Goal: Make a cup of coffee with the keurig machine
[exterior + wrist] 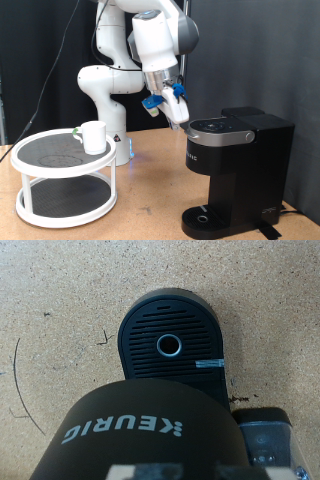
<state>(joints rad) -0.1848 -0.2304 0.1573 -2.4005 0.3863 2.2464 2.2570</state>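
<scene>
Gripper [176, 112] is hovering at the keurig machine [238, 170] lid, finger gap cannot be told; cup [94, 136] is sitting well apart on tiered stand [62, 185], so brewing now risks spilling onto drip tray [170, 344].

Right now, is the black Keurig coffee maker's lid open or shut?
Shut. The black boxy Keurig coffee maker has its rounded lid lying flat on top in the exterior view, with the gripper just above its edge.

White cup [94, 136] upright; black keurig machine [238, 165] closed.
</scene>
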